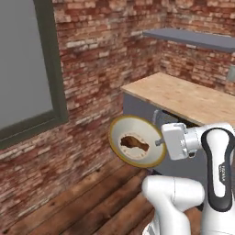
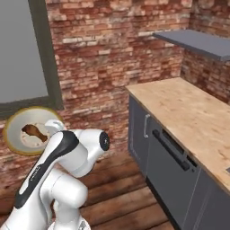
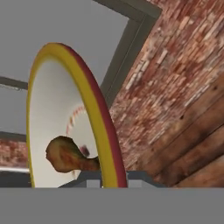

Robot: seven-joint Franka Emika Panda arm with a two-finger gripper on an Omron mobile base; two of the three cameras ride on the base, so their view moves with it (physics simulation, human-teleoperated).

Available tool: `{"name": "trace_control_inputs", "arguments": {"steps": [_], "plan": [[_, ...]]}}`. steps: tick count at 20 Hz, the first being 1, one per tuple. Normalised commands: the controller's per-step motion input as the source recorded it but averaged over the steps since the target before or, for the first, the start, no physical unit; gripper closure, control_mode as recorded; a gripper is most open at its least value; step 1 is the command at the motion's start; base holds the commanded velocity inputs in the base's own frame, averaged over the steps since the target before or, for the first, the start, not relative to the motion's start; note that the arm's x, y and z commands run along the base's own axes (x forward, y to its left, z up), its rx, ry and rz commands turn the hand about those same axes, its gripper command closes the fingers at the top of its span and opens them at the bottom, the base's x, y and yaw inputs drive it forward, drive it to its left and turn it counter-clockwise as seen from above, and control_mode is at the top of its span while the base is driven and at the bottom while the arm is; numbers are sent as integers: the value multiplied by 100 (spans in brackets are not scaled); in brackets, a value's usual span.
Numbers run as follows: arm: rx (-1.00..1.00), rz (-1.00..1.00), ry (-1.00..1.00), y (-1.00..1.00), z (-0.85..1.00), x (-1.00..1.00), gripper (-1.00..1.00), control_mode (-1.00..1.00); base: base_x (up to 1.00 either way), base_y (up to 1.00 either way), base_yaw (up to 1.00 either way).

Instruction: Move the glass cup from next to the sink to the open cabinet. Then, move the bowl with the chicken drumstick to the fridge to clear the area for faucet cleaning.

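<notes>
Carrying the bowl (image 1: 137,140) is the step you are in: your tool (image 1: 159,142) pinches its golden rim, holding it in the air, tipped nearly on edge, with the chicken drumstick (image 1: 134,143) lying against its cream centre. Beyond it stand the wooden counter (image 1: 183,95) and a brick wall (image 1: 101,55). Next you need to find the fridge and level the bowl.

Tool (image 1: 160,142) fingertips hidden behind bowl (image 1: 137,124) rim.
</notes>
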Motion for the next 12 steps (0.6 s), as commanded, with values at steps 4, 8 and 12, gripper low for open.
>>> {"name": "trace_control_inputs", "arguments": {"steps": [4, 8, 12], "plan": [[0, 0, 0, 0, 0, 0, 100, 100, -78, -24, 55], [0, 0, 0, 0, 0, 0, 100, 100, -68, -11, 61], [0, 0, 0, 0, 0, 0, 100, 100, -62, -4, 64]]}}
